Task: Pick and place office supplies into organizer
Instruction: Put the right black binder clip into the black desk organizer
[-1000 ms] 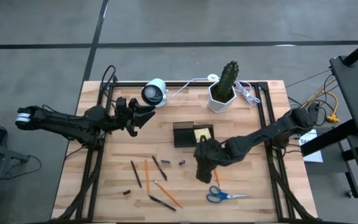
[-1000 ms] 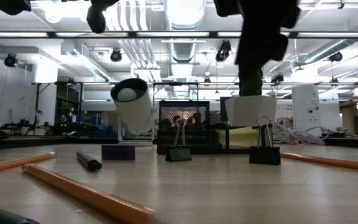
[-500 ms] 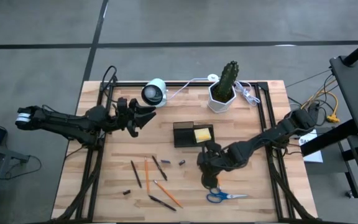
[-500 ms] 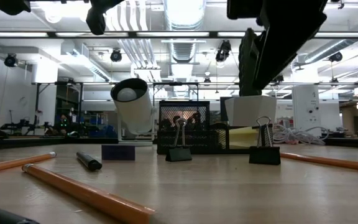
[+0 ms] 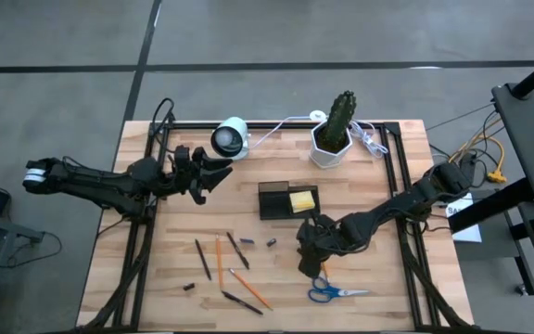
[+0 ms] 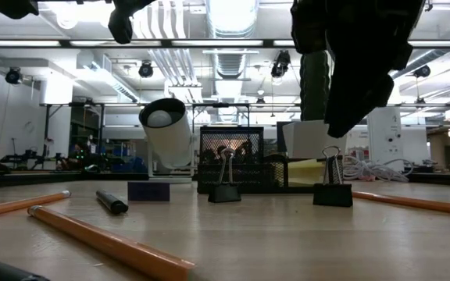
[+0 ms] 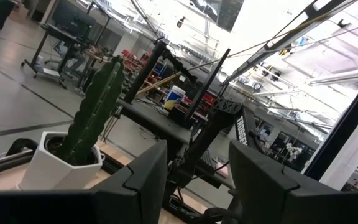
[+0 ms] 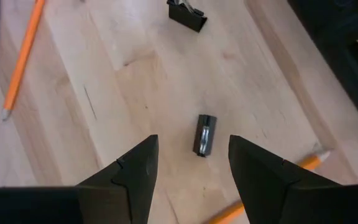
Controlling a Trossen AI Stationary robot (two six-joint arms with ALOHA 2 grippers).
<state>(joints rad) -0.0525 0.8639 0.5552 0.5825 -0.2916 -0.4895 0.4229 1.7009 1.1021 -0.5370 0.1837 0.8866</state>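
Waiting left end effector: raised over the table's far left, fingers spread, holding nothing.
Pencils: lying loose at the near left-centre.
Organizer: mid-table, yellow pad inside.
Right end effector: hovering above a dark stub, fingers spread, holding nothing.
Scissors: flat, just nearer than the right end effector.

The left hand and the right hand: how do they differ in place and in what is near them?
The left hand hangs over the table's back left part, near the white lamp, while the right hand hangs near the front, close to the scissors. Past the left hand stands the cactus; between the right hand's fingers lies a small dark stub on the wood. Both are open and hold nothing.
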